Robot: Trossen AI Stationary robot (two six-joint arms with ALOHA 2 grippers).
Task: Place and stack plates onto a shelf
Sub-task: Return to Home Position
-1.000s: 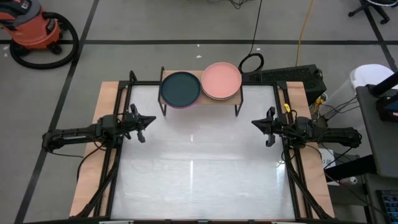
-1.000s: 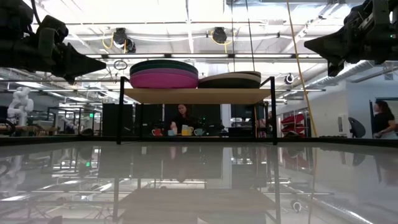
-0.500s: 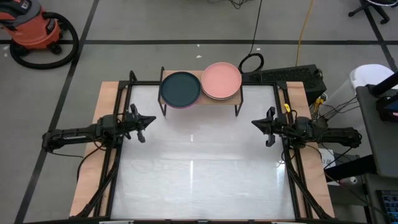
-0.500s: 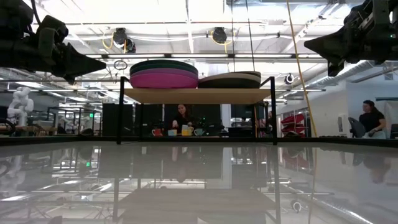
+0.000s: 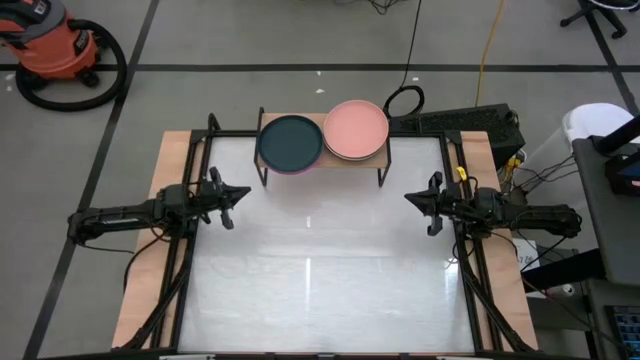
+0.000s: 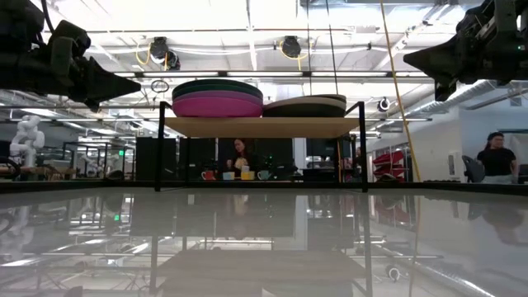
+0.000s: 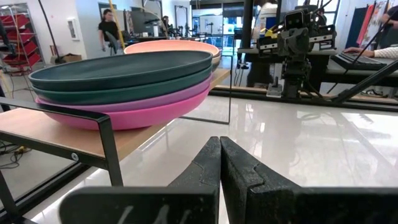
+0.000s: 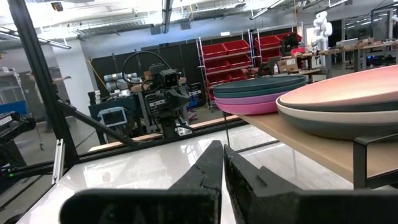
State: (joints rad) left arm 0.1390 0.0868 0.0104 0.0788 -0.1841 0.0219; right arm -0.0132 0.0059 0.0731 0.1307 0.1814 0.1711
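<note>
Two stacks of plates are shown on the shelf (image 6: pixel 264 127), which stands at the far edge of the desk (image 5: pixel 320 290). The dark-topped stack (image 5: pixel 290 143) rests on a magenta plate; beside it, the pink-topped stack (image 5: pixel 356 129) is seen. The left gripper (image 5: pixel 243 191) is held near the desk's left edge and the right gripper (image 5: pixel 410 198) near its right edge, each with jaws together and empty.

Both slim, matte-black jointed tubes: left arm (image 5: pixel 130 215), right arm (image 5: pixel 520 215). Up front, left gripper (image 5: pixel 242 192), right gripper (image 5: pixel 411 198): black tapered fingers (image 7: pixel 249 180), stepped notches inside.
</note>
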